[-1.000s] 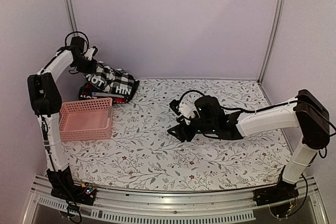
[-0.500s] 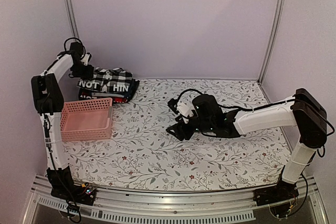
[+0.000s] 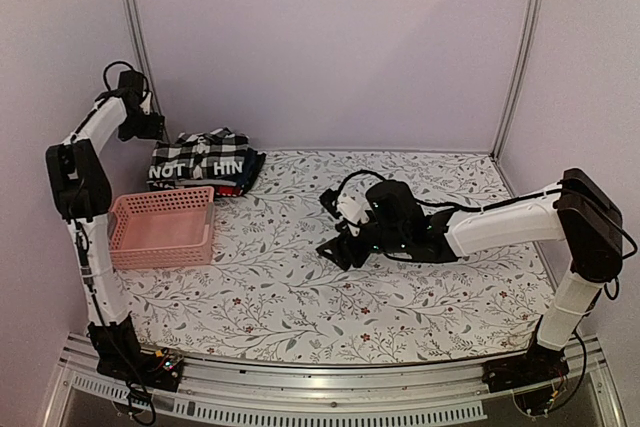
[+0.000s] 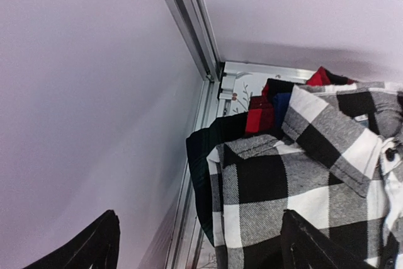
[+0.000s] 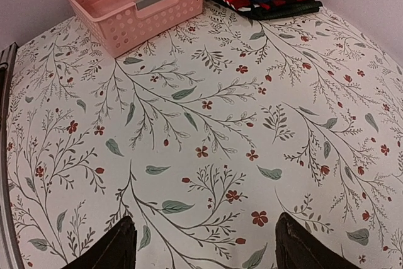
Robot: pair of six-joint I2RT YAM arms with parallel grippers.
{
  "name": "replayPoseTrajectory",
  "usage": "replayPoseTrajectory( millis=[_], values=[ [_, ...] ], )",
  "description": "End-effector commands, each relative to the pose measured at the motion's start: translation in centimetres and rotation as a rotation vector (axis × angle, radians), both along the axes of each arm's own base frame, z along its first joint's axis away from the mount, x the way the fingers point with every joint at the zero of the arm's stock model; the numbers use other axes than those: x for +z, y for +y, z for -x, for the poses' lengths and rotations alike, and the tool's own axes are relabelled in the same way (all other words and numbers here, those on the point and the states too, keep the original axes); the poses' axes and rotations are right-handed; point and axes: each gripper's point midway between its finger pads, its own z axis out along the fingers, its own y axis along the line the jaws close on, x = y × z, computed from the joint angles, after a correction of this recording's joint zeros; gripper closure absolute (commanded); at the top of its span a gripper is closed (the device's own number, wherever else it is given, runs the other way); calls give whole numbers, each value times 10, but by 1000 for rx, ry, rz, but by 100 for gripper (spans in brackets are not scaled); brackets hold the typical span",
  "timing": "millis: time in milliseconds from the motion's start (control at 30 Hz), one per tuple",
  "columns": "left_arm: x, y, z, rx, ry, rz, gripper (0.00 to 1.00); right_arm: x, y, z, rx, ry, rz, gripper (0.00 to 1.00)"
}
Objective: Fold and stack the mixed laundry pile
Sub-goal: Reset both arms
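The mixed laundry pile (image 3: 207,163) lies as a folded stack at the table's back left corner. White lettering (image 3: 200,167) faces front on the black-and-white checked shirt (image 4: 296,174) on top. Red-and-black plaid (image 4: 259,114) and navy cloth (image 4: 281,102) show underneath. My left gripper (image 3: 156,131) hangs open, up and to the left of the stack by the wall. Nothing is between its fingers (image 4: 104,237). My right gripper (image 3: 328,225) is open low over the bare tablecloth (image 5: 208,130) at mid-table, holding nothing.
A pink slotted basket (image 3: 162,227) stands in front of the stack at the left edge, its inside bare. The side wall and metal corner post (image 4: 189,23) are close to the left gripper. The right arm (image 3: 500,227) stretches across the table's right half.
The left gripper opened, let go of the checked and lettered cloth, and drew back up-left toward the wall. The cloth settled onto the stack. The right arm barely shifted.
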Motion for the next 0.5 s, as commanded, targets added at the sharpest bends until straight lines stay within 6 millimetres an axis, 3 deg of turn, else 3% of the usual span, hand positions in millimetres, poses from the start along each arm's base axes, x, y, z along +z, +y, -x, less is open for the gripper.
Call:
replayPoseTrajectory(
  millis=[0,100,300,400,467],
  values=[
    [62,-27,5,-61,-147,43,10,18,-6,-11,-31,-31,-25,24],
    [72,-48,10,-101,-164,40,1,24,-15,-18,-56,-32,-40,20],
    [109,-101,28,-187,-290,51,0,53,-50,-39,-143,-55,-99,9],
    [144,-157,48,-321,-428,134,0,69,-75,-52,-194,-62,-134,2],
    [168,-192,73,-441,-510,191,0,85,-97,-61,-244,-59,-181,1]
  ],
)
